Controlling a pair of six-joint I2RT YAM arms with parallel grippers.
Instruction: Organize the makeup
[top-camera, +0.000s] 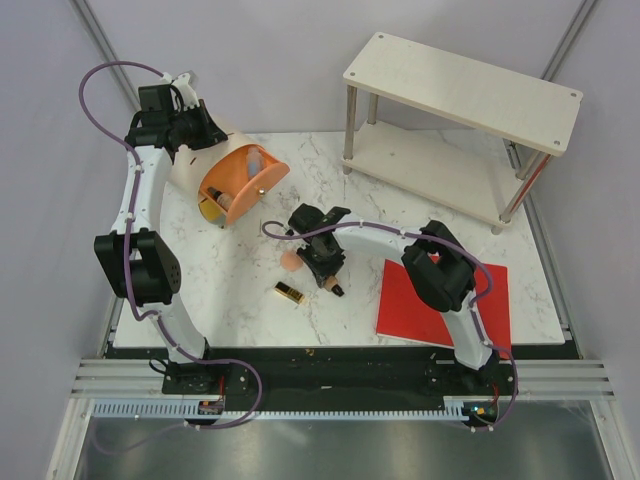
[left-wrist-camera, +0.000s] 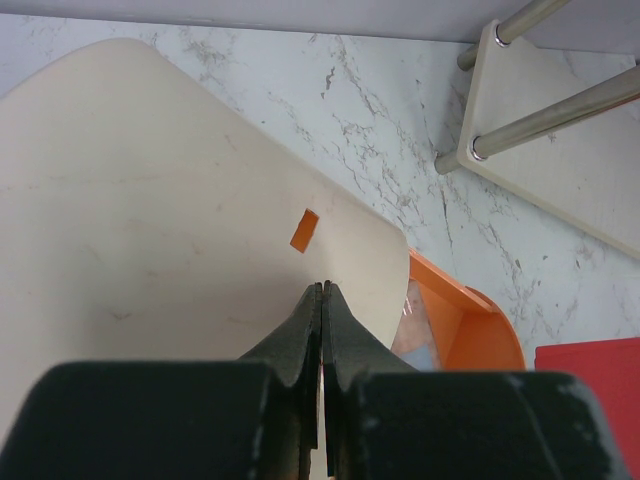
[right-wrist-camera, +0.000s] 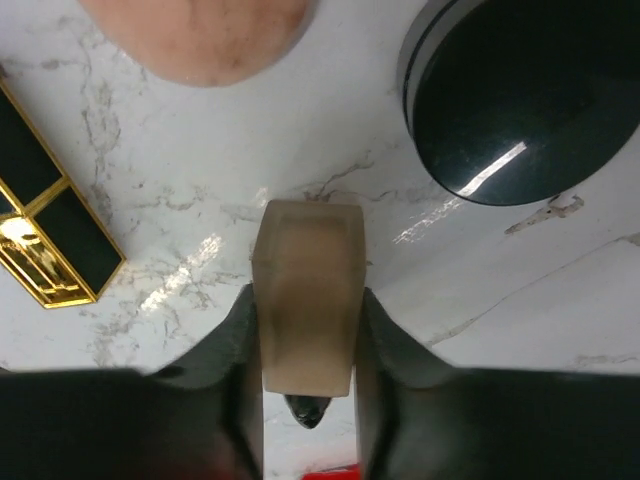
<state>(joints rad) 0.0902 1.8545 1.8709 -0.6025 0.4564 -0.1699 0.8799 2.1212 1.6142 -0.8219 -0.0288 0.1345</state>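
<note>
My right gripper is shut on a beige foundation tube and holds it low over the marble table; its black cap pokes out below the fingers. A peach puff, a round black compact and a gold-and-black lipstick lie around it. In the top view the puff and lipstick lie left of the right gripper. My left gripper is shut and empty over the cream lid of the orange case, which is open. Some cosmetics lie inside the case.
A flat red sheet lies at the front right of the table. A two-level light wooden shelf with metal legs stands at the back right. The marble tabletop ends near the arm bases.
</note>
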